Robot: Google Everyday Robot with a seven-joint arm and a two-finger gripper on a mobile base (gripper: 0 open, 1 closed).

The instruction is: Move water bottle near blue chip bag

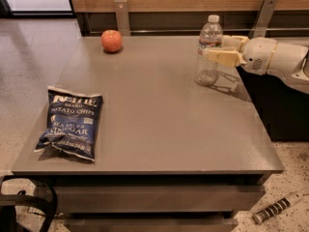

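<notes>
Water bottle (pixel 208 64): upright, rear right. Gripper (pixel 216 47): at bottle, fingers spread astride it (not visibly clamped). Blue chip bag (pixel 70 122): well apart, front left.

Grey table (pixel 159 129) | apple (pixel 111 40) far left | chip bag (pixel 70 122) front left | bottle (pixel 208 57) upright, far right | gripper (pixel 216 47) at bottle

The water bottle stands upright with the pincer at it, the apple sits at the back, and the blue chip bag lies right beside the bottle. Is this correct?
No. The camera view shows the blue chip bag lying at the front left of the table, far from the water bottle. The rest holds: bottle upright, pincer at its side, apple at the back.
</notes>
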